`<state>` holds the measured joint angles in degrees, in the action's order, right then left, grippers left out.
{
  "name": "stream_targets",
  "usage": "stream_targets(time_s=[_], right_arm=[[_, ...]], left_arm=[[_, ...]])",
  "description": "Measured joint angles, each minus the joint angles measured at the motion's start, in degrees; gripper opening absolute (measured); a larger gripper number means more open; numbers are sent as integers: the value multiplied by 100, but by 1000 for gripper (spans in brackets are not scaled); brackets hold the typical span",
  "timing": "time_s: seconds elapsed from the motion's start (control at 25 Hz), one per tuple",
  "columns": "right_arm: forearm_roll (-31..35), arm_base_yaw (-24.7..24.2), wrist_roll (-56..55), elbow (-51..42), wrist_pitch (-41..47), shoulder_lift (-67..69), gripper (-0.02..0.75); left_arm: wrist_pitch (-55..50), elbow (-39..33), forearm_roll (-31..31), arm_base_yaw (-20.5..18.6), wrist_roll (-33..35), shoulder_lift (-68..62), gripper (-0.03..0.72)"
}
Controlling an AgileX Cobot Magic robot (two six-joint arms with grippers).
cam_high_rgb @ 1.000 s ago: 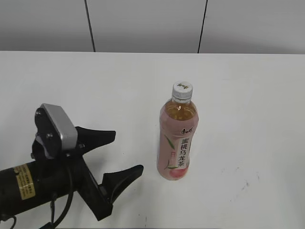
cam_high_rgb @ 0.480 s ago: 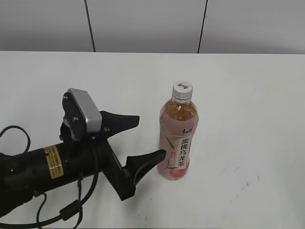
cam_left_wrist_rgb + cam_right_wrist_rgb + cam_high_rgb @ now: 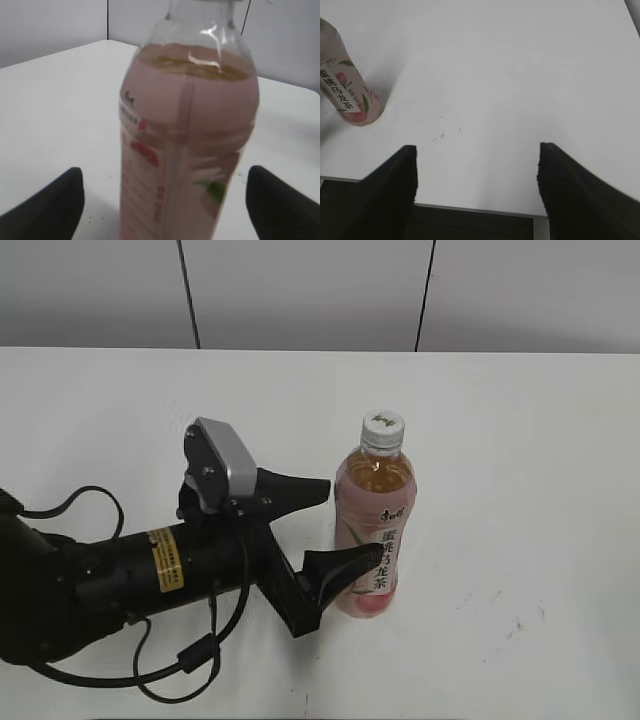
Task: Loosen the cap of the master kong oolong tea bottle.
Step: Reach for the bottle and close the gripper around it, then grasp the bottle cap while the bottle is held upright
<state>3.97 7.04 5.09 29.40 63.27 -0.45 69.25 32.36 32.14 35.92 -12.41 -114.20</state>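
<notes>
With the left gripper (image 3: 340, 525) spread wide around the upright bottle (image 3: 373, 530) mid-table and the right gripper (image 3: 477, 172) held apart near the table edge, the full, heavy, slippery body is best clamped at the label, leaving the cap (image 3: 383, 425) free.

- master kong oolong tea bottle (image 3: 373, 535): clear, amber tea, pink label, white character panel, green leaf
- cap (image 3: 382, 425): white, dark logo
- left gripper (image 3: 340, 525): black, with a silver-grey wrist camera block
- table (image 3: 520, 440): white
</notes>
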Motion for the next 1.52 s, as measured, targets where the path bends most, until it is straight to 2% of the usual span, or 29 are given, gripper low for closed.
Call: stream_targets(time_s=[0.64,0.76,0.88,0.96,1.28,1.52], right_arm=[[0,0,-4,0,0,0,565],[0,0,-4,0,-5,0,565],[19,0,-4,0,-12,163,565],[79,0,-4,0,-63,390,565],[1123,0,176,466,-529,2478,559],[1973,72,782,1593,-178,4969,493]], left_arm=[[1,751,319,0,-366,-410,578],[1,771,383,0,-389,-410,511],[-6,782,542,0,-384,-410,404],[-12,782,584,0,-379,-410,405],[-12,794,886,0,-331,-410,405],[-7,794,929,0,-326,-410,405]])
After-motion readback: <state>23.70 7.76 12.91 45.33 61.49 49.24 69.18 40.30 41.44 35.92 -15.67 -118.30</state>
